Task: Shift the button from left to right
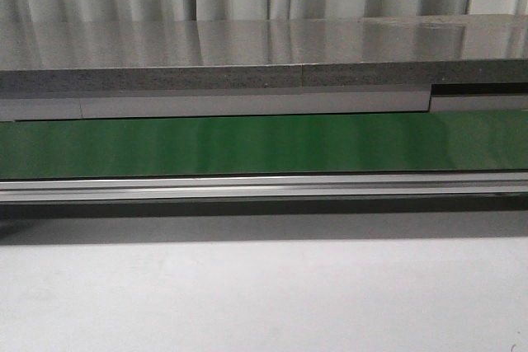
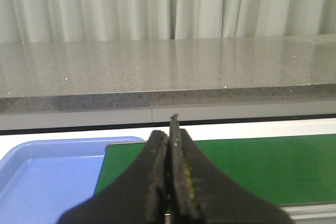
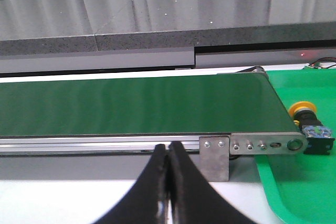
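The button (image 3: 308, 123), with a yellow mushroom head and a black body with bluish marks, lies on its side in the green tray (image 3: 304, 182) just past the end of the green conveyor belt (image 3: 136, 103), in the right wrist view only. My right gripper (image 3: 168, 148) is shut and empty, in front of the belt's metal rail, well apart from the button. My left gripper (image 2: 169, 129) is shut and empty, over the other end of the belt (image 2: 252, 166) beside a blue tray (image 2: 47, 177). The front view shows no gripper and no button.
A grey stone counter (image 1: 264, 55) runs behind the belt (image 1: 264, 144), with curtains beyond. A metal rail (image 1: 264, 187) edges the belt's front, with a bracket (image 3: 214, 156) near its end. A white tabletop (image 1: 264, 294) lies in front.
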